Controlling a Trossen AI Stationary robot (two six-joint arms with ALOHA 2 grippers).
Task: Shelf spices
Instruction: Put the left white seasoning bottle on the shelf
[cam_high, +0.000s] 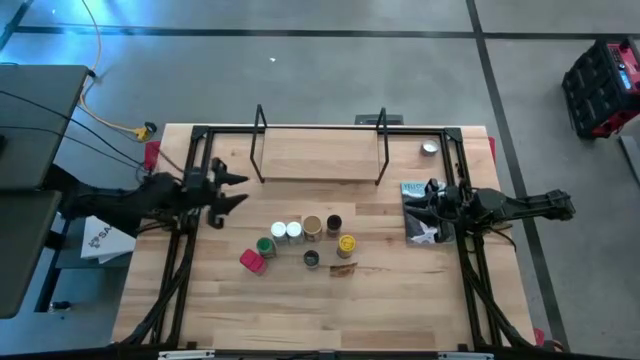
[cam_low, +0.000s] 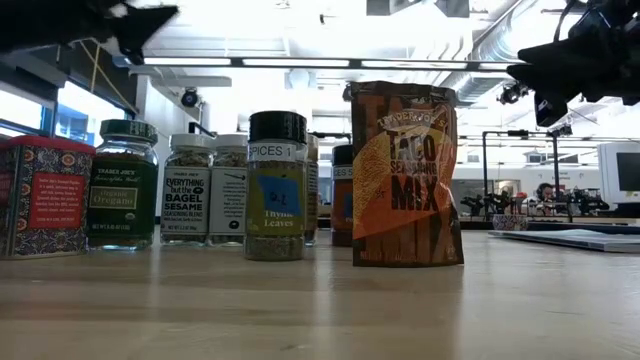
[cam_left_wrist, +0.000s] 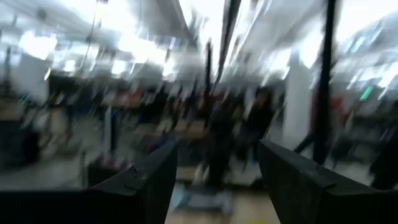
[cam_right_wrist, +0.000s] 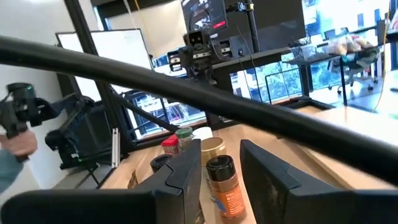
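Spices (cam_high: 300, 243): nine, clustered mid-table.

The spices (cam_high: 300, 240) stand upright in a cluster mid-table: 9 items, including a red box (cam_high: 252, 261) and a brown taco-mix packet (cam_low: 405, 175). The bare shelf (cam_high: 318, 152) sits behind, apart.

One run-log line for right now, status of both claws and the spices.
left claw: open, empty, near shelf | right claw: open, empty, over book | spices: clustered on table, none shelved
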